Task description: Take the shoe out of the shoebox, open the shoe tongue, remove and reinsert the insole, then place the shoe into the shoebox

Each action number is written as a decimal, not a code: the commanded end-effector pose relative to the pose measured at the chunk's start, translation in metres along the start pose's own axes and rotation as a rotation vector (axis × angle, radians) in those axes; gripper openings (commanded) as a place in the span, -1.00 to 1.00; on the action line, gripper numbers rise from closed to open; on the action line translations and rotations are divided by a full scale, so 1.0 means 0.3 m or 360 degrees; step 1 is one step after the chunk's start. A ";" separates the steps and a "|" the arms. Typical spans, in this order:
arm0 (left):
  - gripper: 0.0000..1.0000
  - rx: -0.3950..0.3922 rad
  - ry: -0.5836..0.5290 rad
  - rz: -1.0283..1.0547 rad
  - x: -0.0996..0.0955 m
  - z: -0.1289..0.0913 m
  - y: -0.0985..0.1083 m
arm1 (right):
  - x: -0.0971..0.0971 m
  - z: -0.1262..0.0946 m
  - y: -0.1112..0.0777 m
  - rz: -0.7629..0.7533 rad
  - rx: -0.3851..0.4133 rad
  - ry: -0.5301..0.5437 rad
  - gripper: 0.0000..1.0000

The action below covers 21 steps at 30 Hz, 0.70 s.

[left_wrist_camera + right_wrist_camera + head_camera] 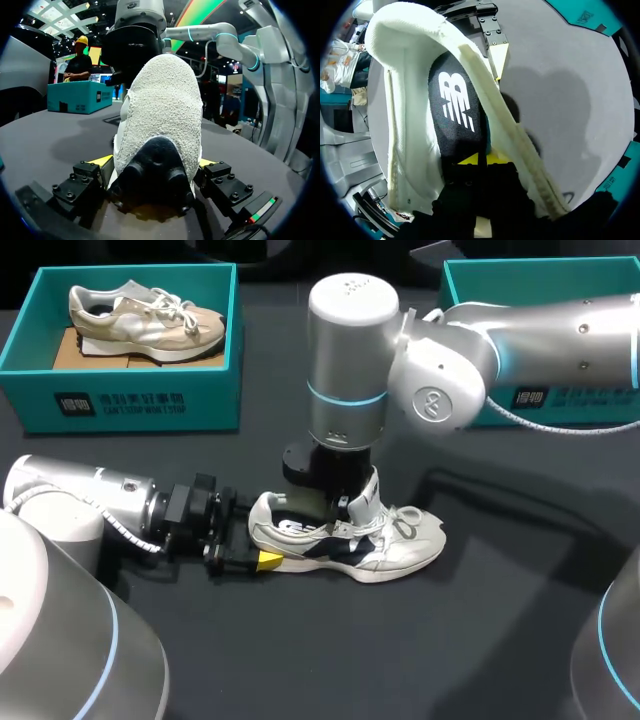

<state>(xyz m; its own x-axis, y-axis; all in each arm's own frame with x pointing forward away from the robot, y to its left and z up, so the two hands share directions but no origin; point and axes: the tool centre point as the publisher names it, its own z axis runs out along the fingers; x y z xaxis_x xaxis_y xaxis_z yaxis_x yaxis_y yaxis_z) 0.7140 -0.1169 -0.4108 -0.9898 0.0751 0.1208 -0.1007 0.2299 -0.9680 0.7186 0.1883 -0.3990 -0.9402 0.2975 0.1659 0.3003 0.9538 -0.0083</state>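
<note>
1. While the white shoe (385,545) stands on its sole at the middle of the table (500,640), its heel is clamped from both sides by the left gripper (262,536)
2. The right gripper (477,159) is seen inside the shoe's opening, its narrow-set fingers pinched on the black insole (455,100)
3. A beige shoe (145,315) is seen in the teal shoebox (120,405) at far left

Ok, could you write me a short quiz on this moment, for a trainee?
1. True or false: the white shoe lies inside a shoebox.
2. The left gripper is shut on the shoe's: A toe, B heel, C laces.
3. Fill in: the right gripper is down inside the shoe, at its black ___.
Key: 1 false, it stands on the table; 2 B; 3 insole.
</note>
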 end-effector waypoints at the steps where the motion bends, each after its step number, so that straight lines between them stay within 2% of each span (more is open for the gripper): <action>1: -1.00 0.0000 -0.0003 -0.0002 -0.003 -0.001 0.004 | 0.055 0.068 -0.040 0.0001 -0.0033 -0.0047 -1.00; 10: -1.00 0.0000 -0.0003 -0.0002 -0.003 -0.001 0.004 | 0.077 -0.023 -0.056 -0.0055 -0.0185 -0.0102 -1.00; 21: -1.00 0.0000 -0.0003 -0.0002 -0.003 -0.001 0.004 | 0.054 -0.109 -0.095 -0.0248 -0.0572 -0.0053 -1.00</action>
<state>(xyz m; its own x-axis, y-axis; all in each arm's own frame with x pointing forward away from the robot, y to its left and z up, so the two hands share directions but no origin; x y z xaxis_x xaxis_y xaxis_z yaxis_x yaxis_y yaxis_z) 0.7130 -0.1165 -0.4102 -0.9898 0.0750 0.1208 -0.1008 0.2293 -0.9681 0.7051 0.1870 -0.3662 -0.9801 0.1726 0.0984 0.1907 0.9561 0.2224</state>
